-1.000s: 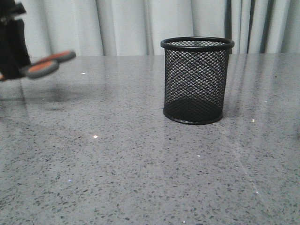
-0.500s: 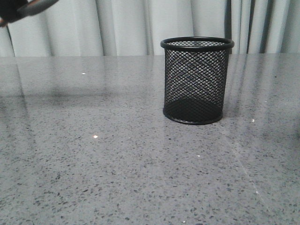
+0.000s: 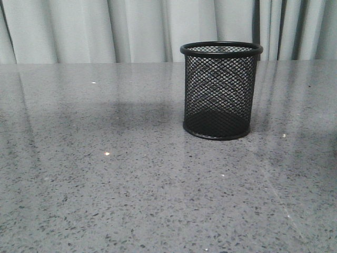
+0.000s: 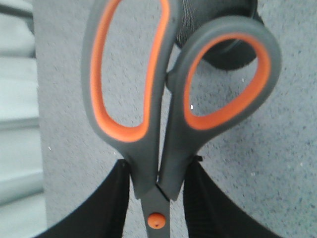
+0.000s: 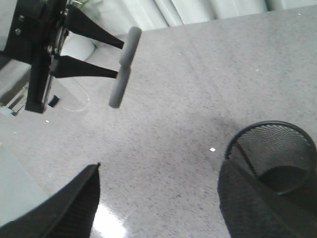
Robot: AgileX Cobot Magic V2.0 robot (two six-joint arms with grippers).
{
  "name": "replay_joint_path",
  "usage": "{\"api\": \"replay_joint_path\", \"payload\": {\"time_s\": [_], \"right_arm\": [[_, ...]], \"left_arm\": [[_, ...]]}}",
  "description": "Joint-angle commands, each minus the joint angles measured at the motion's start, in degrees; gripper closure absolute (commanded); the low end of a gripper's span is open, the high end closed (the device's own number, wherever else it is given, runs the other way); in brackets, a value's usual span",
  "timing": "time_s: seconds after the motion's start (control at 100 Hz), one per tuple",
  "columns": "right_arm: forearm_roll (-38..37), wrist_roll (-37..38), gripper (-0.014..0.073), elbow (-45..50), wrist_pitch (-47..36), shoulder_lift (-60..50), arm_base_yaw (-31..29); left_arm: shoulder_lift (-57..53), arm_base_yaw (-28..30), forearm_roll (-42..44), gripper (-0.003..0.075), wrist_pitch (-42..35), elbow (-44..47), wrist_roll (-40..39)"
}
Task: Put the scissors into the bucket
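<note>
The bucket [image 3: 221,89], a black wire-mesh cup, stands upright on the grey stone table right of centre; nothing shows inside it. No gripper shows in the front view. In the left wrist view my left gripper [image 4: 157,178] is shut on the scissors [image 4: 163,99] just below the handles, near the orange pivot. The orange-lined loops point away from the wrist, and the bucket [image 4: 198,20] is partly hidden behind them. In the right wrist view my right gripper [image 5: 158,198] is open and empty above the table beside the bucket [image 5: 277,153]. The left gripper [image 5: 120,61] holds the scissors [image 5: 124,49] edge-on, in the air.
Pale curtains [image 3: 105,31] hang behind the table's far edge. The table's far edge [image 4: 39,124] shows in the left wrist view, with the pale curtains beyond. The left arm's black body [image 5: 39,49] is high to the left of the bucket.
The left gripper with the scissors has risen and left the front view at the top left. The bucket has not moved.
</note>
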Motion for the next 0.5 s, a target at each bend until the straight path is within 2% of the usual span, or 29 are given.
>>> {"api": "replay_joint_path", "payload": {"time_s": [0.0, 0.1, 0.49], "right_arm": [[5.9, -2.4, 0.0138, -2.2, -2.8, -0.1, 0.0], [8.5, -3.0, 0.0138, -2.2, -2.9, 0.0, 0.0], [11.0, -3.0, 0.0138, -2.2, -3.3, 0.6, 0.0]], "left_arm": [[-2.4, -3.3, 1.0, 0.0617, 0.2, -3.5, -3.5], [-2.4, -6.7, 2.4, 0.0617, -0.6, -4.7, -6.5], [-2.3, -16.2, 6.1, 0.0616, -7.3, -4.9, -13.5]]}}
